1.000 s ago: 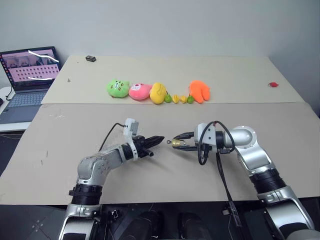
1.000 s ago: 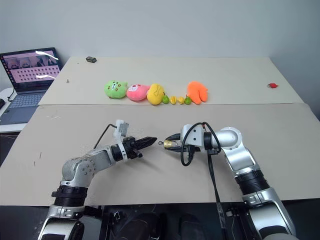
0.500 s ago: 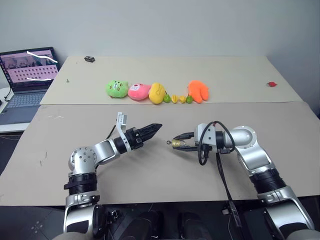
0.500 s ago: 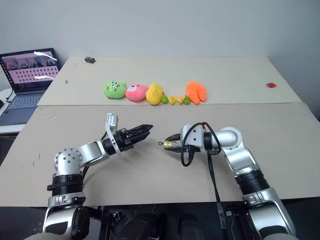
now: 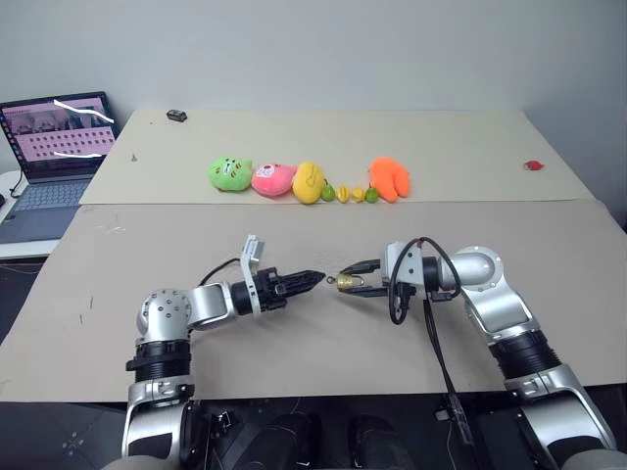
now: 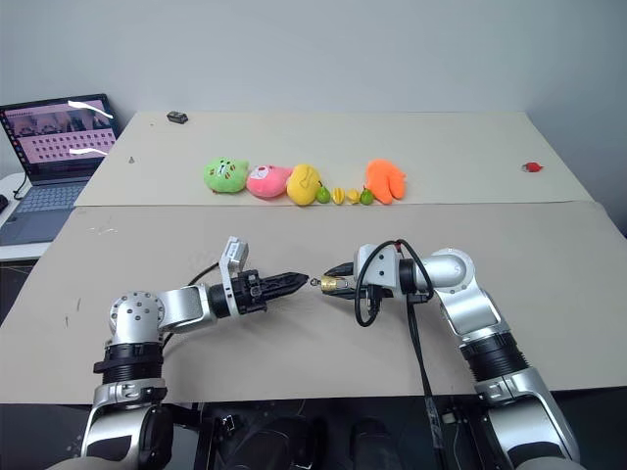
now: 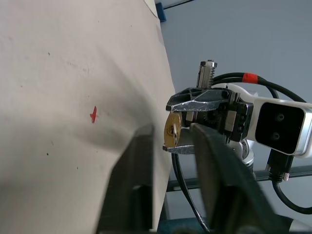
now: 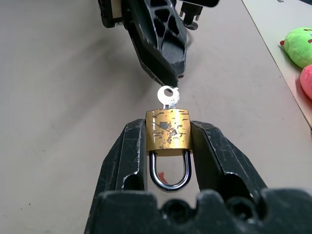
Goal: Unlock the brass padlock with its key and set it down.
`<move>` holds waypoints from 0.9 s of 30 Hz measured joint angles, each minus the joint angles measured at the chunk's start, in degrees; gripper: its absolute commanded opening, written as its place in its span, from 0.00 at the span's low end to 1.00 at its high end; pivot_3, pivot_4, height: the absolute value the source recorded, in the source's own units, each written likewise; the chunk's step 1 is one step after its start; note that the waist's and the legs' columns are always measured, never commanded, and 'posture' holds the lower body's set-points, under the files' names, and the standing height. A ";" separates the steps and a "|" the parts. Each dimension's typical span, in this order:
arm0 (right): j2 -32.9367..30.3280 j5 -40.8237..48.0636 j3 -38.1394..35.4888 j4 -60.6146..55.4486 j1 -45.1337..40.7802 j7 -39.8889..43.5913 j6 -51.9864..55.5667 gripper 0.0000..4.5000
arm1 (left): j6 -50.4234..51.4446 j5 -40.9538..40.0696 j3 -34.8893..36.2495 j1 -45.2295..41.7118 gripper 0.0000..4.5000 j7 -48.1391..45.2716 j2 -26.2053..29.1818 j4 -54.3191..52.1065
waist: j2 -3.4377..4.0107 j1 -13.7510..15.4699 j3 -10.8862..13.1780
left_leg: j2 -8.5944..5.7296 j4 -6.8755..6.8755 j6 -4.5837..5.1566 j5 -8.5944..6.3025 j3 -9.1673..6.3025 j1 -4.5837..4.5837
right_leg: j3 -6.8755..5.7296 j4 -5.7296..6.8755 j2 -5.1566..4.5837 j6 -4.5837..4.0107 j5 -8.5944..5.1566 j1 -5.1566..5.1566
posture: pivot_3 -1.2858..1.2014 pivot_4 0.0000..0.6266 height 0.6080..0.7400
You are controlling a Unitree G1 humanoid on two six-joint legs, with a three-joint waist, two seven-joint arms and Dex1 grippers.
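Brass padlock [image 8: 168, 128] between right hand [image 8: 168, 146] fingers

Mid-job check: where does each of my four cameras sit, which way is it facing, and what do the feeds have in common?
Left eye, right eye: on the head, looking forward and down over the table; both arms show, left gripper facing right gripper.
Left wrist: along its own fingers toward the brass padlock.
Right wrist: along its own fingers clamping the padlock, key in its base, left gripper's tips at the key.
Shared: padlock and right gripper.
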 measured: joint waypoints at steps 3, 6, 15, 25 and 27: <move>-0.05 0.00 0.00 -0.01 0.03 0.00 -0.01 0.21 | -0.06 0.66 -0.73 -0.07 0.17 -0.16 -0.05 0.09 | 0.00 0.00 0.00 | 0.00 0.00 0.00 0.00 0.00 0.00 | 0.00 0.00 0.00 0.00 0.00 0.00 | 0.52 0.24 1.00; -0.08 -0.01 0.00 0.00 0.11 -0.01 -0.04 0.21 | -0.05 1.48 -1.67 -0.27 0.17 -0.63 -0.33 0.05 | 0.00 0.06 0.00 | 0.00 0.00 0.00 0.00 0.00 0.00 | 0.00 0.00 0.00 0.00 0.00 0.01 | 0.52 0.24 1.00; -0.13 -0.02 -0.01 -0.01 0.49 -0.03 -0.24 0.21 | 0.05 1.82 -1.90 -0.27 0.17 -1.72 -0.17 -0.08 | 0.00 0.03 0.00 | 0.00 0.01 0.00 0.00 0.00 0.00 | 0.00 0.00 0.00 0.00 0.00 0.01 | 0.52 0.24 1.00; -0.12 -0.01 -0.01 -0.01 0.49 -0.03 -0.30 0.21 | -0.17 2.77 -2.86 -1.21 0.17 -2.16 -1.49 0.00 | 0.00 0.07 0.00 | 0.00 0.01 0.00 0.00 0.00 0.00 | 0.00 -0.01 0.00 0.00 0.00 0.01 | 0.52 0.24 1.00; -0.12 -0.01 -0.01 -0.02 0.49 -0.05 -0.30 0.21 | -0.17 2.93 -3.01 -1.40 0.17 -2.29 -1.75 0.00 | 0.00 0.05 0.00 | 0.00 0.01 0.00 0.00 0.00 0.00 | 0.00 -0.01 0.00 0.00 0.00 0.01 | 0.52 0.24 1.00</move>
